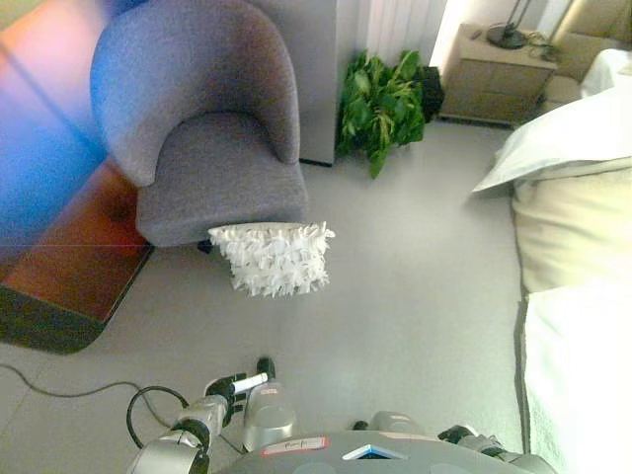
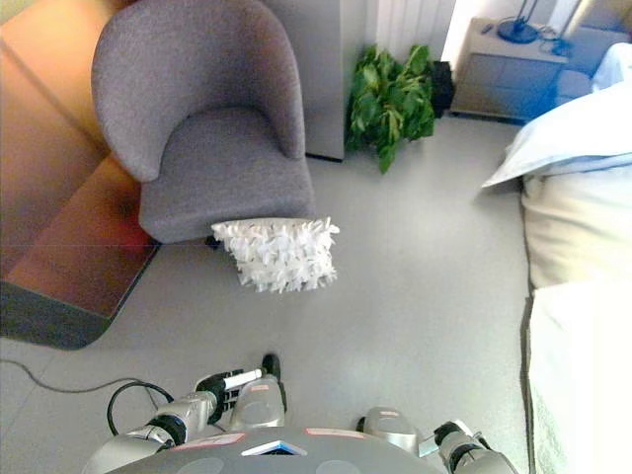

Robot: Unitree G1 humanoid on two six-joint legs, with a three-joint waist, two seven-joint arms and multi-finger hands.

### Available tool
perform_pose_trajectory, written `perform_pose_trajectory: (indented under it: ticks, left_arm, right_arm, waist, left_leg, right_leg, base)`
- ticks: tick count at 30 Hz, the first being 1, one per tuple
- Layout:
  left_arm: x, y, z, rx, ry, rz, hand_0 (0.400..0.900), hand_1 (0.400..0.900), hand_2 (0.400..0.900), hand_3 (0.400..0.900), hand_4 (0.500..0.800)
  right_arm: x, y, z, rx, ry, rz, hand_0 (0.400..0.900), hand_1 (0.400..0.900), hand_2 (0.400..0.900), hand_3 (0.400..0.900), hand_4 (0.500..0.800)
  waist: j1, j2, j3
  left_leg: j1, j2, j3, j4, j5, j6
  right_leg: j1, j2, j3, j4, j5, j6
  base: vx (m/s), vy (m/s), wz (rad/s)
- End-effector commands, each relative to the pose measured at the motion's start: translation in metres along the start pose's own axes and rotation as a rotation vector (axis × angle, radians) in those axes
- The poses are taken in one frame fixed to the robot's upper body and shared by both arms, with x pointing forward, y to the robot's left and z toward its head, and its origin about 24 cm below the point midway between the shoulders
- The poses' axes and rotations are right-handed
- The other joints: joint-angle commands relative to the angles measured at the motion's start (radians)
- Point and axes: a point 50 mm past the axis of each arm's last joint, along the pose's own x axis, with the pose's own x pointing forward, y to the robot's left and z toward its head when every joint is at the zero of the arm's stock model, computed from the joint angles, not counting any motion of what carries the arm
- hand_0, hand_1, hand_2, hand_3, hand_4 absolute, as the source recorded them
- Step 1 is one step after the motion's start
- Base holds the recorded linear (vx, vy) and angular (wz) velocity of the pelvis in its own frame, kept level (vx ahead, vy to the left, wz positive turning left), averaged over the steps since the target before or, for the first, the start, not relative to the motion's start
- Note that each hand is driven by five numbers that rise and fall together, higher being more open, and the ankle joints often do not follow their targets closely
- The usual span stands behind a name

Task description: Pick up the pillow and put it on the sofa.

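Daylight fills the room unevenly in the 2 views, strongest at the upper right near the nightstand (image 1: 494,74). The bed (image 1: 578,227) along the right edge is washed out, its lower covers glaring almost pure white with no detail. The pale floor (image 1: 415,296) is bright and matte, without sharp shadows. A soft dark shadow sits under the grey armchair (image 1: 212,148), and a faint one beneath the white pillow (image 1: 275,259). The plant (image 1: 380,104) looks dark inside its leaves.
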Motion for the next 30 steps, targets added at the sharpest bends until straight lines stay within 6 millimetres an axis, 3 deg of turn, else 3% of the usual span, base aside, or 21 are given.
perform_pose_trajectory:
  ticks: [1,3,4,6,8,10,13,14,16,17,20,25,30]
  left_arm:
    - [-0.013,0.015,-0.096,0.051,0.337,0.066,0.900,0.900,0.900,0.900,0.800]
    - [-0.012,0.022,-0.088,0.045,0.321,0.076,0.900,0.900,0.900,0.900,0.800]
    - [-0.011,0.025,-0.084,0.057,0.322,0.079,0.900,0.900,0.900,0.900,0.800]
    - [-0.009,0.030,-0.071,0.109,0.306,0.091,0.900,0.900,0.900,0.900,0.800]
    - [-0.008,0.036,-0.057,0.178,0.286,0.111,0.900,0.900,0.900,0.900,0.800]
    - [-0.007,0.041,-0.041,0.197,0.257,0.141,0.900,0.900,0.900,0.900,0.800]
    - [-0.004,0.041,0.002,0.192,0.154,0.173,0.900,0.900,0.900,0.900,0.800]
    - [-0.004,0.038,0.026,0.185,0.086,0.181,0.900,0.900,0.900,0.900,0.800]
    - [-0.006,0.033,0.055,0.169,-0.003,0.194,0.900,0.900,0.900,0.900,0.800]
    - [-0.007,0.031,0.063,0.139,-0.033,0.199,0.900,0.900,0.900,0.900,0.800]
    - [-0.004,0.019,0.056,0.098,-0.036,0.174,0.900,0.900,0.900,0.900,0.800]
    - [-0.002,0.009,0.040,0.026,-0.016,0.129,0.900,0.900,0.900,0.900,0.800]
    - [-0.003,0.004,0.057,0.049,-0.042,0.096,0.900,0.900,0.900,0.900,0.800]
  right_arm:
    - [-0.001,-0.018,0.019,-0.021,-0.070,-0.060,0.900,0.900,0.900,0.900,0.800]
    - [-0.002,-0.013,0.023,-0.032,-0.081,-0.048,0.900,0.900,0.900,0.900,0.800]
    - [-0.003,-0.012,0.025,-0.021,-0.081,-0.053,0.900,0.900,0.900,0.900,0.800]
    - [-0.003,-0.013,0.027,0.031,-0.077,-0.067,0.900,0.900,0.900,0.900,0.800]
    - [-0.003,-0.013,0.027,0.060,-0.099,-0.087,0.900,0.900,0.900,0.900,0.800]
    - [-0.005,-0.016,0.036,0.054,-0.162,-0.117,0.900,0.900,0.900,0.900,0.800]
    - [-0.016,-0.041,0.077,-0.008,-0.328,-0.255,0.900,0.900,0.900,0.900,0.800]
    - [-0.025,-0.057,0.100,-0.051,-0.405,-0.345,0.900,0.900,0.900,0.900,0.800]
    - [-0.043,-0.081,0.135,-0.135,-0.503,-0.509,0.900,0.900,0.900,0.900,0.800]
    - [-0.054,-0.091,0.150,-0.174,-0.536,-0.612,0.900,0.900,0.900,0.900,0.800]
    - [-0.071,-0.105,0.169,-0.214,-0.603,-0.796,0.900,0.900,0.900,0.900,0.800]
    - [-0.112,-0.133,0.210,-0.330,-0.757,-0.977,0.900,0.900,0.900,0.900,0.800]
    - [-0.158,-0.173,0.244,-0.285,-0.794,-1.099,0.900,0.900,0.900,0.900,0.800]
  waist:
    - [0.062,-0.006,0.002]
    - [0.076,-0.026,-0.018]
    - [0.077,-0.038,-0.026]
    - [0.069,-0.065,-0.036]
    - [0.039,-0.065,-0.041]
    - [0.003,-0.059,-0.026]
    - [-0.025,-0.053,0.044]
    - [-0.043,-0.060,0.089]
    - [-0.067,-0.096,0.147]
    - [-0.068,-0.101,0.168]
    - [-0.062,-0.101,0.191]
    - [-0.010,-0.078,0.214]
    - [0.028,-0.044,0.245]
  left_leg:
    - [-0.087,0.010,-0.047,0.012,0.196,-0.023]
    - [-0.121,-0.003,-0.045,0.102,0.176,-0.001]
    - [-0.117,-0.011,-0.034,0.108,0.154,0.019]
    - [-0.095,-0.080,-0.039,0.126,0.084,0.086]
    - [-0.055,-0.133,-0.038,0.113,0.035,0.130]
    - [-0.002,-0.153,-0.033,0.101,0.008,0.146]
    - [-0.007,-0.137,-0.061,0.144,-0.013,0.134]
    - [-0.034,-0.146,-0.088,0.173,-0.033,0.133]
    - [-0.079,-0.169,-0.095,0.226,-0.100,0.119]
    - [-0.098,-0.157,-0.093,0.262,-0.133,0.107]
    - [-0.156,-0.125,-0.126,0.405,-0.190,0.101]
    - [-0.183,-0.065,-0.186,0.439,-0.198,0.061]
    - [-0.250,-0.075,-0.219,0.434,-0.177,0.047]
  right_leg:
    - [0.261,-0.160,-0.037,-0.056,-0.028,0.129]
    - [0.281,-0.196,-0.047,-0.027,-0.002,0.146]
    - [0.267,-0.232,-0.056,0.027,0.070,0.159]
    - [0.201,-0.308,-0.034,0.203,0.261,0.175]
    - [0.049,-0.294,0.026,0.372,0.345,0.170]
    - [-0.128,-0.262,0.029,0.429,0.329,0.143]
    - [-0.340,-0.208,-0.016,0.242,0.259,0.102]
    - [-0.438,-0.200,-0.005,0.162,0.297,0.107]
    - [-0.547,-0.250,-0.019,-0.033,0.440,0.143]
    - [-0.582,-0.274,-0.039,-0.055,0.461,0.144]
    - [-0.576,-0.296,-0.014,0.037,0.413,0.155]
    - [-0.629,-0.347,-0.046,0.171,0.343,0.169]
    - [-0.702,-0.379,-0.060,0.245,0.310,0.164]
  base:
    - [0.67,0.280,-0.28]
    - [0.54,0.255,0.09]
    - [0.49,0.277,0.34]
    - [0.47,0.270,0.57]
    - [0.43,0.188,0.72]
    - [0.32,-0.023,0.44]
    - [-0.01,-0.335,0.24]
    - [-0.26,-0.457,0.53]
    - [-0.18,-0.516,0.57]
    - [-0.04,-0.353,0.35]
    - [0.14,-0.256,0.49]
    - [0.14,-0.081,0.17]
    - [0.00,-0.042,0.44]
